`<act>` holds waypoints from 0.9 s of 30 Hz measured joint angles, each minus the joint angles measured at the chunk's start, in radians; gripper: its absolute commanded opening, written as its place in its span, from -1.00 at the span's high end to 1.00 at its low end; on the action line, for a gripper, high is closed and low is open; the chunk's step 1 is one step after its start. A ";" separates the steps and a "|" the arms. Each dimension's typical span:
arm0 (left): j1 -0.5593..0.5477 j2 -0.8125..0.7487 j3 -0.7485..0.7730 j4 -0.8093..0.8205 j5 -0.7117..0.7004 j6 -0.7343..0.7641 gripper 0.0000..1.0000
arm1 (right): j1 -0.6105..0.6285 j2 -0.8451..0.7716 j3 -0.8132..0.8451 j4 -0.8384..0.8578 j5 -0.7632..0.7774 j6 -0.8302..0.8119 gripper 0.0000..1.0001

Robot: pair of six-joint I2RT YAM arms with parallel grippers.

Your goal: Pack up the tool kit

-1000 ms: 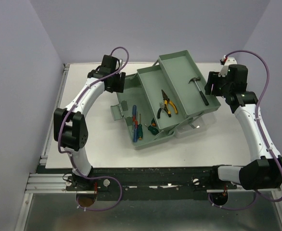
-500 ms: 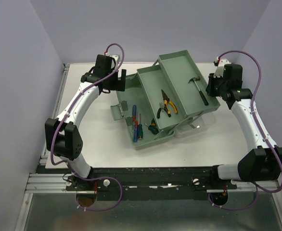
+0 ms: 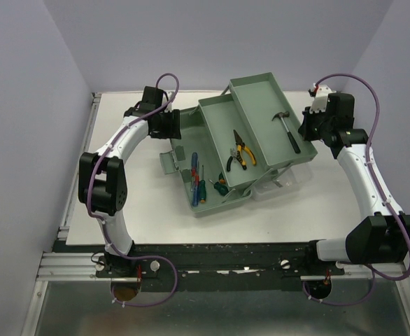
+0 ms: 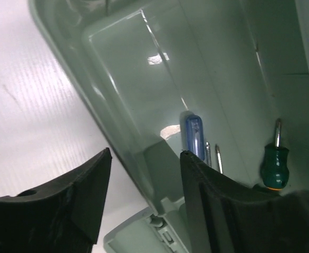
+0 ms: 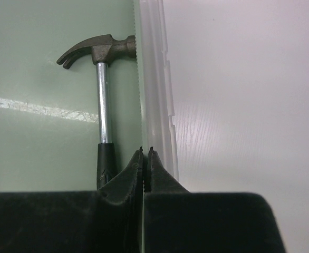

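Right wrist: the smooth grey-green toolbox (image 5: 44, 68) is pinched at its thin rim by the right hand (image 5: 145, 157); the left hand (image 4: 145, 158) is held wide.

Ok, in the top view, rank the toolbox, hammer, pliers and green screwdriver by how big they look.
1. toolbox
2. hammer and pliers, too alike to rank
3. green screwdriver

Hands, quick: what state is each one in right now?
Left hand: open, straddling the toolbox wall, not clamped.
Right hand: shut at the edge of the hammer tray; whether it pinches it cannot be told.
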 measured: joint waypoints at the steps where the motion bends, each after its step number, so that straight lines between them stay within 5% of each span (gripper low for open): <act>1: 0.000 0.006 -0.007 0.011 0.020 -0.005 -0.08 | 0.000 0.000 0.000 0.000 -0.008 0.000 0.99; 6: 0.013 0.011 -0.022 0.037 0.060 -0.013 0.19 | -0.008 0.000 0.002 -0.001 -0.050 0.013 0.99; 17: 0.041 0.013 -0.049 0.097 0.123 -0.044 0.25 | 0.020 -0.008 0.011 -0.010 -0.062 0.058 0.99; 27: 0.046 0.014 -0.056 0.124 0.130 -0.058 0.24 | 0.179 -0.019 0.053 -0.032 0.043 0.127 0.99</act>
